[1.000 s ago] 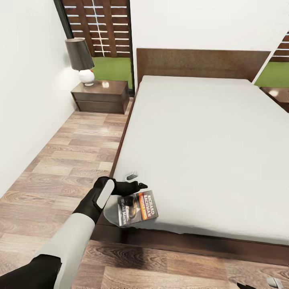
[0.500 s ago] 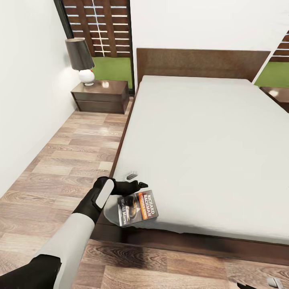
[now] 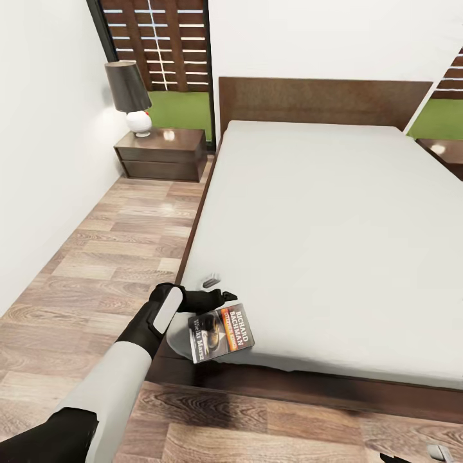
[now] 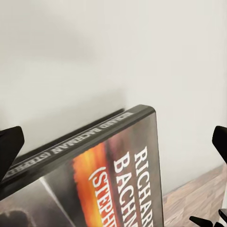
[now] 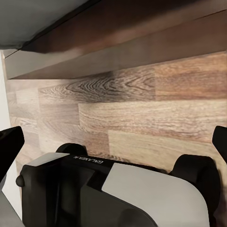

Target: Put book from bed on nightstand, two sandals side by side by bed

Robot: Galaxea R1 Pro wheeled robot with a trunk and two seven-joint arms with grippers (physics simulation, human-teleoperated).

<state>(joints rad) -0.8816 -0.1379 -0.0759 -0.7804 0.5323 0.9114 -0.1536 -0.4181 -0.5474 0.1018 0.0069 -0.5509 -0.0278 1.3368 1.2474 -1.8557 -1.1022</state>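
The book (image 3: pixel 220 333), dark with an orange band and white lettering, lies at the near left corner of the bed (image 3: pixel 321 212) on its grey mattress. My left gripper (image 3: pixel 215 299) hovers just beyond the book's far edge, fingers pointing across the mattress. In the left wrist view the book (image 4: pixel 109 175) is very close, and the left gripper (image 4: pixel 115 146) is open, its dark fingertips (image 4: pixel 9 151) far apart at the sides. My right gripper (image 5: pixel 115 142) is open and hangs low over the floor. A nightstand (image 3: pixel 161 153) stands left of the headboard. The sandals are out of view.
A black-shaded lamp (image 3: pixel 128 96) with a white base sits on the left nightstand. A second nightstand (image 3: pixel 447 154) peeks in at the right. A white wall (image 3: pixel 38 161) borders a strip of wood floor (image 3: pixel 116 251) left of the bed. My base (image 5: pixel 94 194) shows by the bed frame (image 5: pixel 132 47).
The left gripper's fingertips have stayed practically where they were. The book lies where it was.
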